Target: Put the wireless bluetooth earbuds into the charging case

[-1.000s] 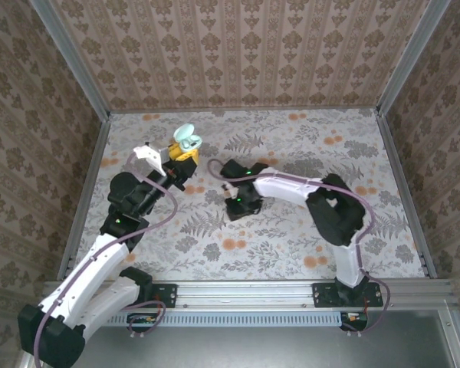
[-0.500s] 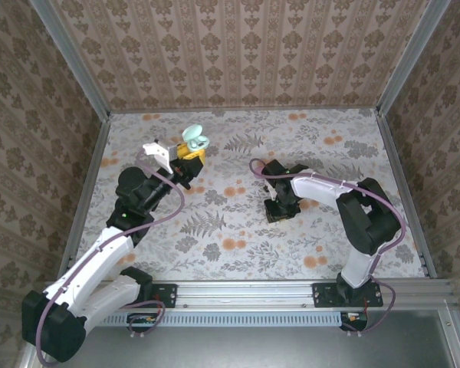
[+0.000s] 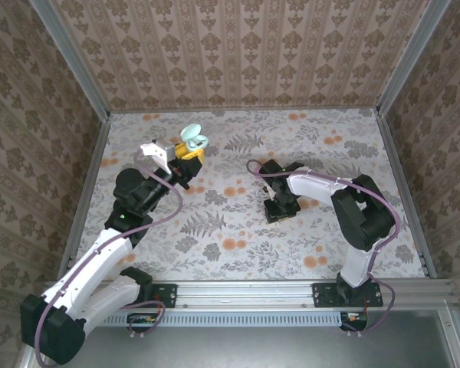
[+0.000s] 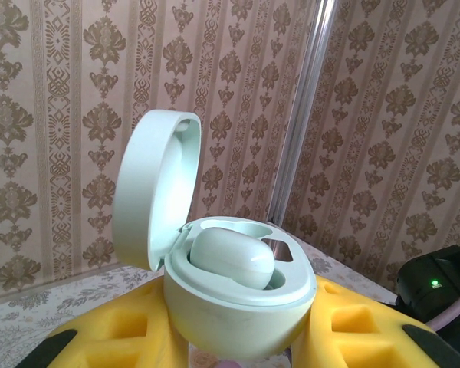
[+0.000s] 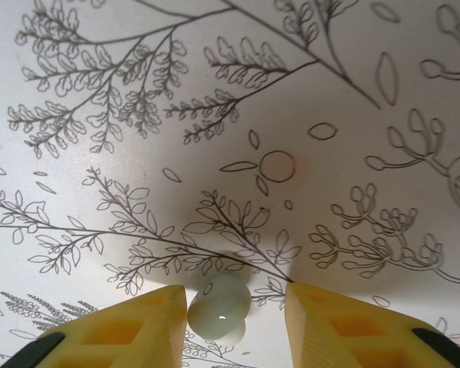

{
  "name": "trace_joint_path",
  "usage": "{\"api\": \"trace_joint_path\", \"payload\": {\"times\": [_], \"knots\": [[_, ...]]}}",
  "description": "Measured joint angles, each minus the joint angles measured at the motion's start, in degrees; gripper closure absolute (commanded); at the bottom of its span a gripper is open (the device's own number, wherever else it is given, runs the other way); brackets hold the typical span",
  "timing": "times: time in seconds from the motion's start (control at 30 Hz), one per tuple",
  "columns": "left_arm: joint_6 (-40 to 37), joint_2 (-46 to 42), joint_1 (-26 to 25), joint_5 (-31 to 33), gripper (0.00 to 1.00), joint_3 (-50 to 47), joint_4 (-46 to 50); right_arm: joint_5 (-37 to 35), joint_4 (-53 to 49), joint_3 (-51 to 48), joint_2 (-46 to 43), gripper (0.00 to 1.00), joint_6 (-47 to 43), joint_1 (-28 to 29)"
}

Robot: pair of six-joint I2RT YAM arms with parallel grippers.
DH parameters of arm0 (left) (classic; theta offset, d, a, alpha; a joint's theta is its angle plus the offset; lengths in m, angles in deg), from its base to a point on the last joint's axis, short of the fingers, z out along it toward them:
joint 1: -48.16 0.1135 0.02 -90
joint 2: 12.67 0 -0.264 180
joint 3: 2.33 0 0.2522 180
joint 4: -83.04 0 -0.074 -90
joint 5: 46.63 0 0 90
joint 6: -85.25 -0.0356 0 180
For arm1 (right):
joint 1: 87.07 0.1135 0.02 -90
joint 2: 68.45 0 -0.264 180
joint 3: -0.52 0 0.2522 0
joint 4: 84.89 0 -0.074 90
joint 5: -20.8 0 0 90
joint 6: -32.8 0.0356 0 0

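**Charging case (image 4: pixel 238 307) gripped at left, loose earbud (image 5: pixel 219 307) straddled at right**

Above the far-left part of the table (image 3: pixel 322 146), the case is clamped by the left gripper (image 3: pixel 185 159), its lid (image 4: pixel 149 192) swung up and a seated earbud (image 4: pixel 231 257) nested inside. Near the table's middle, the loose earbud is laid on the surface between the yellow fingers (image 5: pixel 138 330) of the right gripper (image 3: pixel 279 211), which are parted narrowly.

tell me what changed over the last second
The right hand swung to its right across the table; it now straddles a pale earbud lying there, jaws open. The left hand shifted slightly rightward, still gripping the open charging case.
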Motion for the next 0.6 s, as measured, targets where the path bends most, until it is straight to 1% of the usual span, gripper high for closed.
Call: {"api": "trace_joint_path", "payload": {"times": [0.6], "knots": [[0.00, -0.07, 0.00, 0.00, 0.70, 0.00, 0.02, -0.09, -0.35, 0.85, 0.90, 0.66, 7.98, 1.01]]}}
